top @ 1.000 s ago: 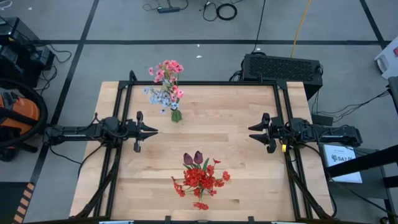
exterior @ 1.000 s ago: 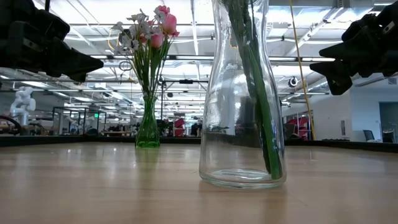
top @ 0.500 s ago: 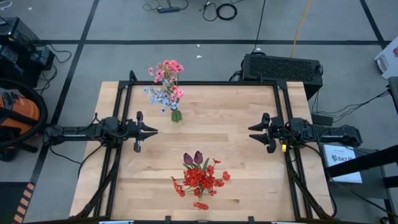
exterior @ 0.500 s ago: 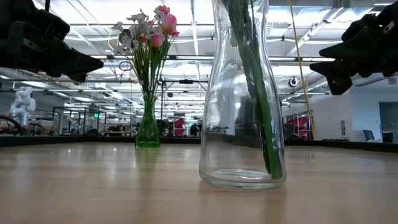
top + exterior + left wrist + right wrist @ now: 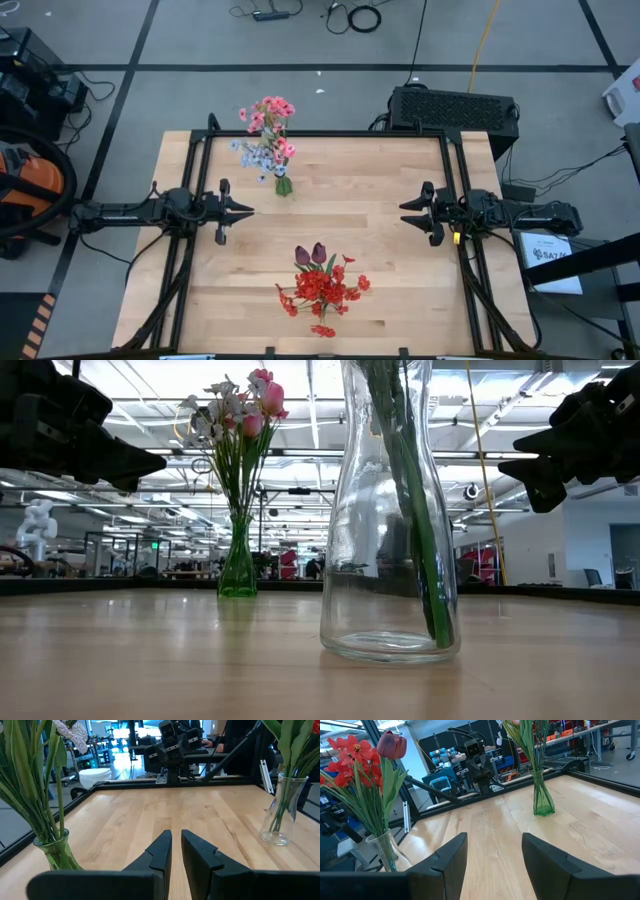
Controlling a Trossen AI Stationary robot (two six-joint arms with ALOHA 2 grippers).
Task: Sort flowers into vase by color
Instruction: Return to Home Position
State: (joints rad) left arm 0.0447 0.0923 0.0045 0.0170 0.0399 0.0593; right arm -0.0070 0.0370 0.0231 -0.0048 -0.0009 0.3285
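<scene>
Upright in the green vase point(image 5: 284, 186) at far left, the pink and blue flowers point(image 5: 268, 140) stand nearer the left tool point(image 5: 248, 210), shut almost together; the red flowers point(image 5: 322, 288) fill the clear vase point(image 5: 345, 560) near centre; the right tool point(image 5: 408, 213), spread apart, hangs over the tabletop point(image 5: 370, 170) at right.
</scene>
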